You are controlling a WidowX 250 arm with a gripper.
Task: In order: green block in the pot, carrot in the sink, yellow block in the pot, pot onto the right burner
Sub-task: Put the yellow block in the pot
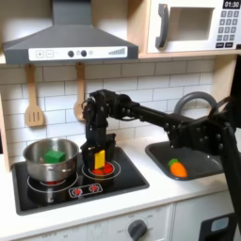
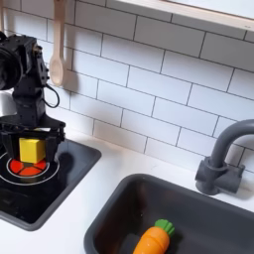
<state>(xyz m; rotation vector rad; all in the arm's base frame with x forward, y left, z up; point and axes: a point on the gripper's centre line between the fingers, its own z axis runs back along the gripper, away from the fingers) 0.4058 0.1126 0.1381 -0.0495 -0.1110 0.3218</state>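
the green block (image 1: 56, 154) is lying inside the pot (image 1: 38, 156), and the carrot (image 2: 153, 239) is lying in the sink (image 2: 119, 213), green tip toward the faucet (image 2: 223, 159), so the first two steps look finished. the step in hand, as i judge it, is the third: getting the yellow block (image 2: 31, 150) into the pot.

the end effector (image 1: 99, 158) is hanging over the burner (image 1: 111, 169) beside the pot, on the sink side of the cooktop (image 1: 132, 174), with the arm (image 1: 141, 113) reaching across from the sink side. its fingers (image 2: 10, 144) are standing on either side of the yellow block but seem to be open, so i take it as not yet clamped on the block (whether the block is resting on the burner or just clear of it, i cannot tell). in the second exterior view the block is sitting upright over the red ring.

the pot is sitting on the other burner, just beside the end effector, toward the first exterior view's left. the next move probably calls for closing the fingers on the block, lifting it above the pot's rim, carrying it sideways over the pot, and releasing it next to the green block without knocking the rim. sliding the pot comes after that.
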